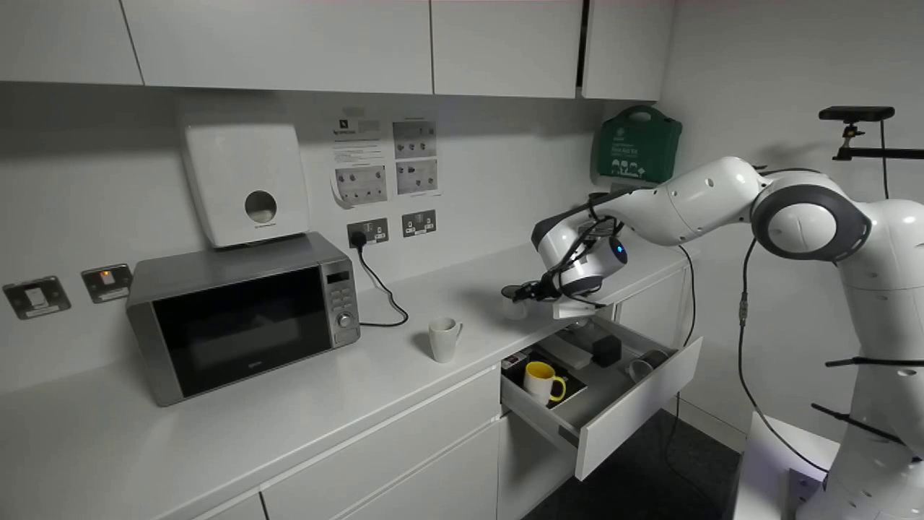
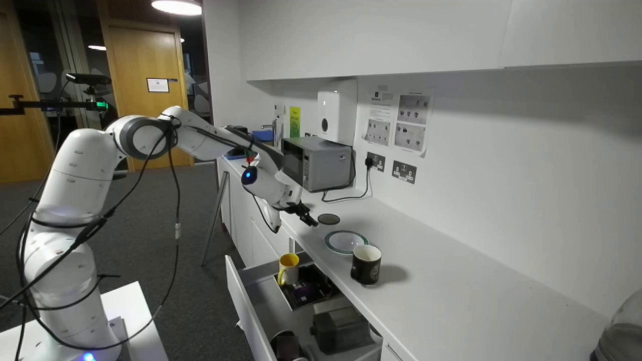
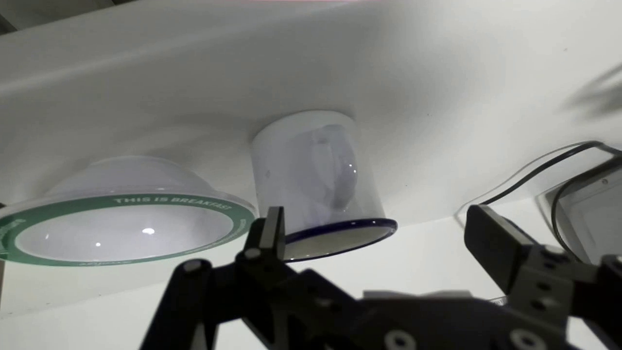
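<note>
The pincer (image 3: pixel 375 214) stands wide, jaws well apart, near the green-rimmed bowl (image 3: pixel 131 176). Beside that bowl, on the tabletop (image 3: pixel 423 141), a white mug (image 3: pixel 296 170) with a blue rim stands upright, its handle showing.

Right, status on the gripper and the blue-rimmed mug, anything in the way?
Gripper open, nothing held. Blue-rimmed white mug ahead, on the counter. Green-rimmed bowl close alongside, possibly crowding that side.

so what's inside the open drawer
The drawer holds a yellow-lined mug standing in a tray, plus a boxy black thing and what looks like a dark cup. The counter covers its back, so anything there can't be seen.
</note>
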You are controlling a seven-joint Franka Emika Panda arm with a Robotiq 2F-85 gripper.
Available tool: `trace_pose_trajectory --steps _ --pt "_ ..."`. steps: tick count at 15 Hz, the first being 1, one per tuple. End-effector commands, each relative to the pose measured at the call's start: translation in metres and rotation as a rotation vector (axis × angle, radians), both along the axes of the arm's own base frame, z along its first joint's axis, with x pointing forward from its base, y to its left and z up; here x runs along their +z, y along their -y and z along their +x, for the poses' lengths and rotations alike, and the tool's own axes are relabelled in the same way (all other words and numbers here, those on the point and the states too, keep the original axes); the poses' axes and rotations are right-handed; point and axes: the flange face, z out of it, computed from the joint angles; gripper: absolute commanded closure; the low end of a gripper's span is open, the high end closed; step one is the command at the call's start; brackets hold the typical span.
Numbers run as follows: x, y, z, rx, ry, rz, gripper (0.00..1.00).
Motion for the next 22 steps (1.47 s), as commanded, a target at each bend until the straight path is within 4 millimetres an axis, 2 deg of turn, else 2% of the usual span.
trace_pose_trajectory --steps 1,8,10,11,12,20,22 --pt "0.004 -0.005 0.009 -0.011 0.009 -0.053 0.0" --pt "-0.011 0.002 0.008 -0.022 -0.013 -0.056 0.01" --pt "-0.014 0.004 0.008 -0.025 -0.018 -0.058 0.14" --pt "-0.015 0.004 0.008 -0.026 -0.02 -0.059 0.29" --pt "-0.016 0.005 0.008 -0.026 -0.021 -0.06 0.38" --pt "-0.015 0.007 0.007 -0.026 -0.02 -0.062 0.98" --pt "-0.015 0.008 0.007 -0.028 -0.019 -0.061 1.0"
